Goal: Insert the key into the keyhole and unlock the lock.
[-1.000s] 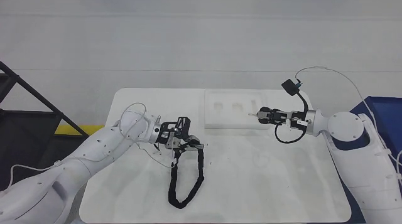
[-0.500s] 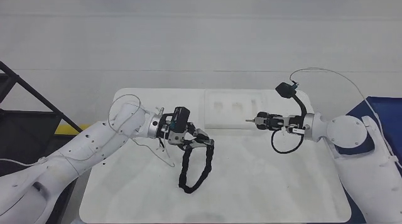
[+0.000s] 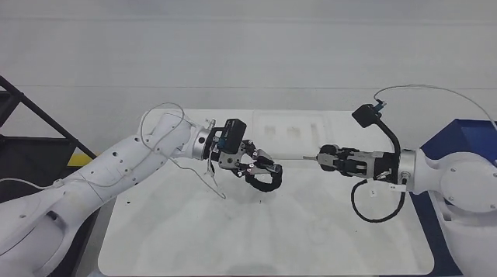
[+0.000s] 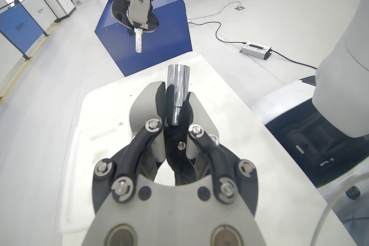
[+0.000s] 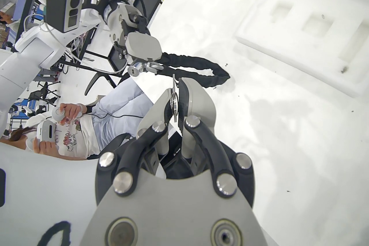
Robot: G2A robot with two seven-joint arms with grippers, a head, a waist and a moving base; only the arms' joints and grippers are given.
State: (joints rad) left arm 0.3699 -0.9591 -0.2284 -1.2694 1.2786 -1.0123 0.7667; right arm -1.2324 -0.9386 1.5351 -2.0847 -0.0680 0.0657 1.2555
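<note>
Since a second ago your left arm has swung in over the table [image 3: 349,238] and lifted the lock [image 3: 262,170]. Its black sleeved chain [image 5: 199,65] still hangs in a long loop from the left gripper [image 4: 173,98]. Your right arm has brought the right gripper [image 5: 175,91] up to the same line.

- Left fingers: clamped tight on the lock behind its chrome barrel [image 4: 178,80]. The barrel's end is bare and faces the other arm, presumably so the keyhole stays reachable.
- Right fingers: pinched shut on the head of the key [image 4: 138,41], with the blade free and pointing at the barrel.
- Key and barrel: near each other but apart, held above the table in front of the foam tray [image 3: 291,131].
- Judgement: roughly lined up, insertion not begun. The slot's angle is too small to tell, so check the blade's roll before you push.
</note>
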